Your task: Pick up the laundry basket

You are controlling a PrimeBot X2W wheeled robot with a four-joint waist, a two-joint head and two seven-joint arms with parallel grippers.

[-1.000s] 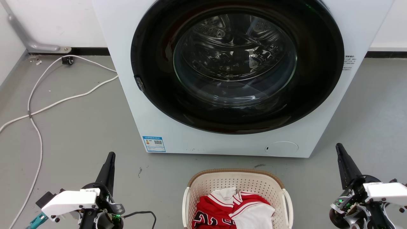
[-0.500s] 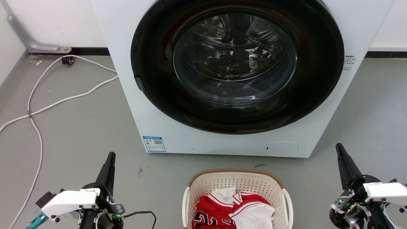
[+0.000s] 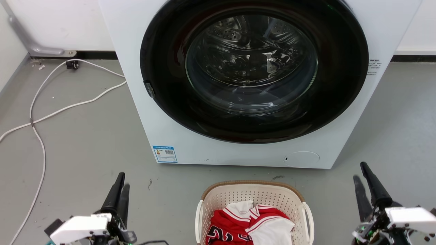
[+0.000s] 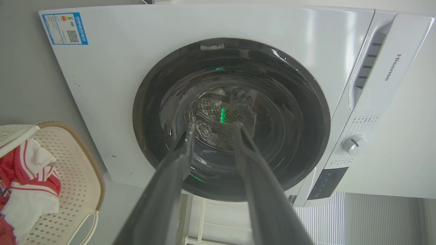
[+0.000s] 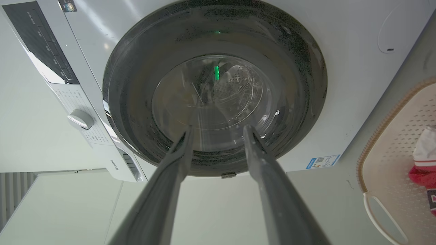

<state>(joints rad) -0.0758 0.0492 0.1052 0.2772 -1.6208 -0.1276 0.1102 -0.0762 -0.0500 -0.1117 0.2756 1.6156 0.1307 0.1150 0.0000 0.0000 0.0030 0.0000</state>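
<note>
Before washing machine point(image 3: 211, 149): laundry basket point(image 3: 252, 184) on floor point(image 3: 85, 143), clothes point(image 3: 238, 224) inside, not yet lifted; left gripper point(image 3: 123, 180) and right gripper point(image 3: 359, 170) off its left and right sides, fingers point(image 4: 177, 160) apart, empty; grasp and lift outstanding.

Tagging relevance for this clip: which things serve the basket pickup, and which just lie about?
Job: laundry basket, left gripper, right gripper.
Lying about: washing machine, white cable, red-and-white clothes inside the basket.
</note>
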